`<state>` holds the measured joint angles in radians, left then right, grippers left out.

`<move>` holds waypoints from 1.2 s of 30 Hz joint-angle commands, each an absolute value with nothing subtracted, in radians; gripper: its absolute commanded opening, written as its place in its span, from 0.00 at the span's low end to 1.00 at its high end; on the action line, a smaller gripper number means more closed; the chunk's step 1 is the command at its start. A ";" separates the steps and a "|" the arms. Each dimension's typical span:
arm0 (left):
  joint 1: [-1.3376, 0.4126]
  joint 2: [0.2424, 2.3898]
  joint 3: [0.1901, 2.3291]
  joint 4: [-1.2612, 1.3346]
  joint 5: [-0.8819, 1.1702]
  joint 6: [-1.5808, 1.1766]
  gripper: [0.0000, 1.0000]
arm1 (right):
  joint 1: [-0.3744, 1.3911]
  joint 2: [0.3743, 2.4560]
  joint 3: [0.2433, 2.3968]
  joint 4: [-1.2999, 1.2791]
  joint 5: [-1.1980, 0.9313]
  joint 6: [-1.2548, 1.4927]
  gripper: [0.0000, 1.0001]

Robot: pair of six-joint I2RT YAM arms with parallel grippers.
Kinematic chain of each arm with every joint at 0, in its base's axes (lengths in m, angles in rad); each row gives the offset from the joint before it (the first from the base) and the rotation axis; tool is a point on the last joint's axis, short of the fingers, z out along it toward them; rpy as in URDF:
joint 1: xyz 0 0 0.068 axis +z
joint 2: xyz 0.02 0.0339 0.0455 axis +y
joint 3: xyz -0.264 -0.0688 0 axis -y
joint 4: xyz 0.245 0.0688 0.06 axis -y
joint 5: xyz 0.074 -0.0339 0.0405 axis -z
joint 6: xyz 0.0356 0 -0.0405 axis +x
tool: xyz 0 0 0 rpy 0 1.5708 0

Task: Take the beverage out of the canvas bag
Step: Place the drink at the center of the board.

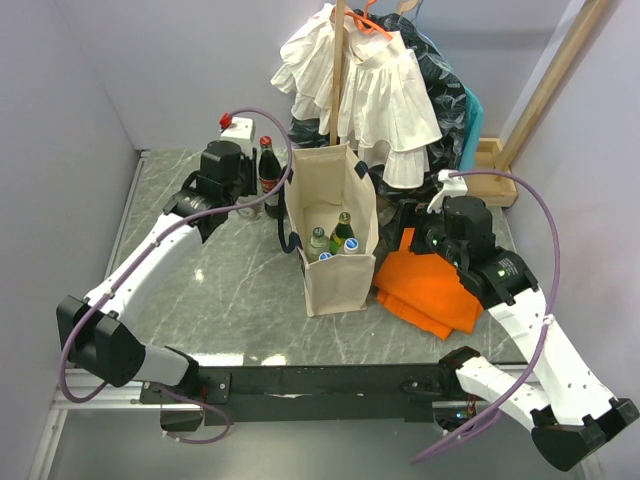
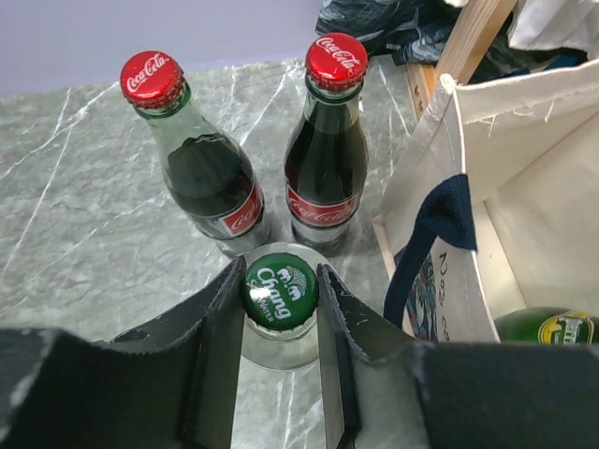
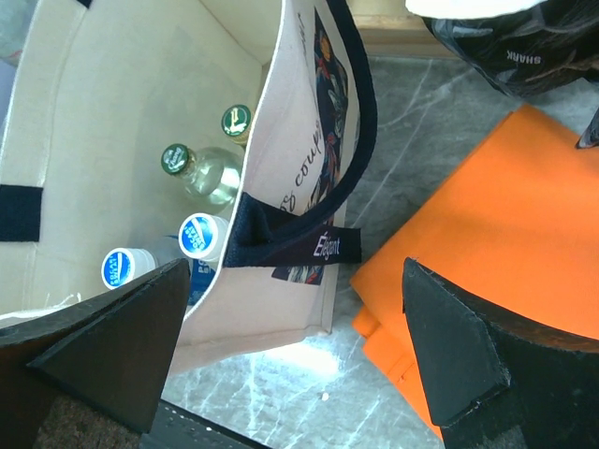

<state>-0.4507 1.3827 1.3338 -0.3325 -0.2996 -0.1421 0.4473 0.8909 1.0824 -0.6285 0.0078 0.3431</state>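
The beverage (image 2: 281, 292), a green-capped glass bottle, is sitting outside the canvas bag (image 2: 524, 187) at its 9 o'clock, left jaws clamping its neck, right jaws hanging wide open, and I'm guessing it's heavyish, slick, breakable.

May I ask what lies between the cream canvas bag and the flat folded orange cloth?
A strip of bare grey marble tabletop separates the cream canvas bag from the orange cloth; the right wrist view shows it.
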 commanded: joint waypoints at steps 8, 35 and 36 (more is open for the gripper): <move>-0.440 1.333 1.263 0.038 -0.282 -0.183 0.01 | 0.451 0.885 1.074 -0.595 0.026 0.344 1.00; -0.445 1.413 1.086 0.278 -0.244 -0.235 0.01 | 0.453 0.896 1.077 -0.617 0.063 0.333 1.00; -0.446 1.411 1.078 0.287 -0.248 -0.235 0.01 | 0.451 0.894 1.078 -0.615 0.061 0.333 1.00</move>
<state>-0.4427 1.4399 1.0683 0.0532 -0.2493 -0.2100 0.4473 0.9001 1.0744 -0.6308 0.0433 0.3428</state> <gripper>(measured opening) 0.370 0.999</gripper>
